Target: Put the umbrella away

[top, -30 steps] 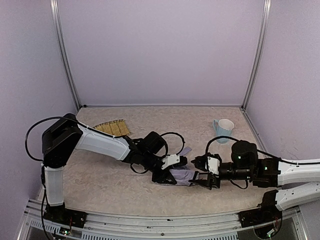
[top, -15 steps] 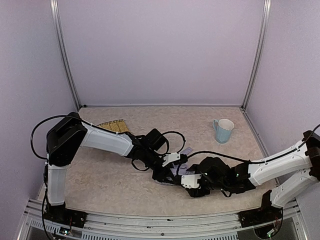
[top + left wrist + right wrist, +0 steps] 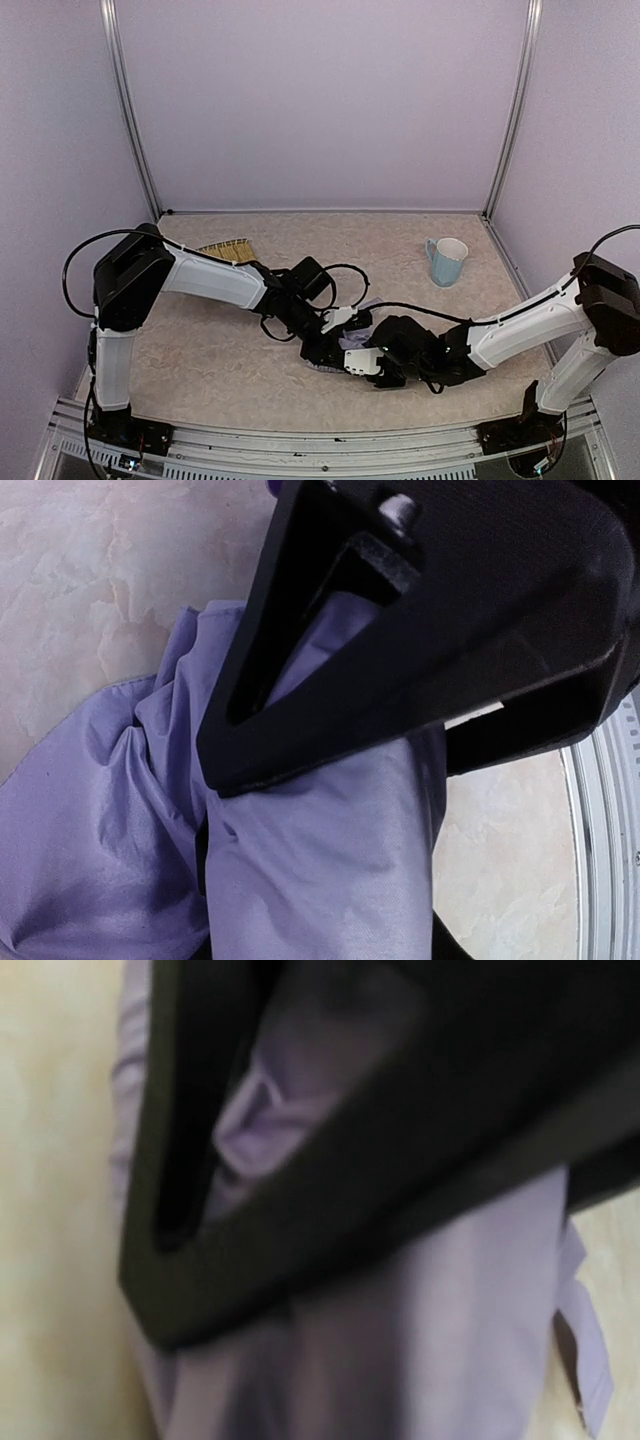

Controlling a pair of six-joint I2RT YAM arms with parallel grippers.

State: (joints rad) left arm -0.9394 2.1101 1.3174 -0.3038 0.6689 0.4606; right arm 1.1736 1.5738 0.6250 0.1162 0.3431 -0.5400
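Left hand [image 3: 328, 348] grips the umbrella [image 3: 320, 880] on the bench [image 3: 200, 350]; right hand [image 3: 352, 364] is on it too, grip unclear

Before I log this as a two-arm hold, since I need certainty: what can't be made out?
- Left wrist: a finger blocks much of the umbrella.
- Top view: left gripper and right gripper cover it; shaft, handle hidden.
- Right wrist: blurred; whether that gripper is shut is unclear.
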